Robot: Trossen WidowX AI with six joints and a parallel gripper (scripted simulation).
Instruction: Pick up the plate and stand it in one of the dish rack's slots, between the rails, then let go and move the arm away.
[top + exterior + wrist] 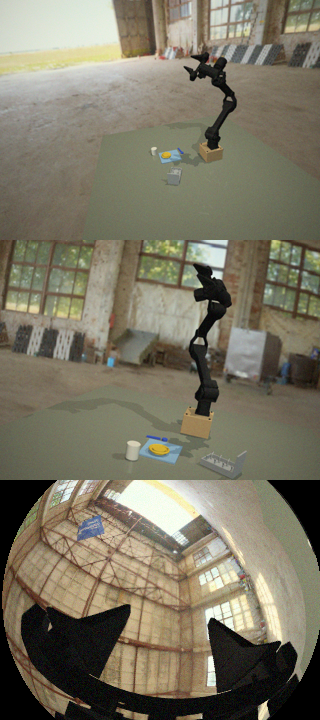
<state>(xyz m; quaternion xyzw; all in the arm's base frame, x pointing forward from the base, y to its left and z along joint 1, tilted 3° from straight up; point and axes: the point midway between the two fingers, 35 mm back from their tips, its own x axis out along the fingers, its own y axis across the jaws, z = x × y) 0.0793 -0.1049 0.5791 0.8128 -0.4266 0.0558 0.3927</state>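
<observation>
Nearest in the exterior view, the dish rack (173, 178) (240, 462) stands with its slots upward, probably so that the plate can enter from above. Behind it, the plate (166, 155) (158, 449) lies flat on the blue mat (175, 159) (173, 458), which perhaps marks its starting place. Farther and high, the gripper (187, 61) (195, 269) (171, 615) is wide open and holds nothing, I think because the picking is not yet begun. The plate is yellow, round and shallow, with a raised rim and a ring inside.
</observation>
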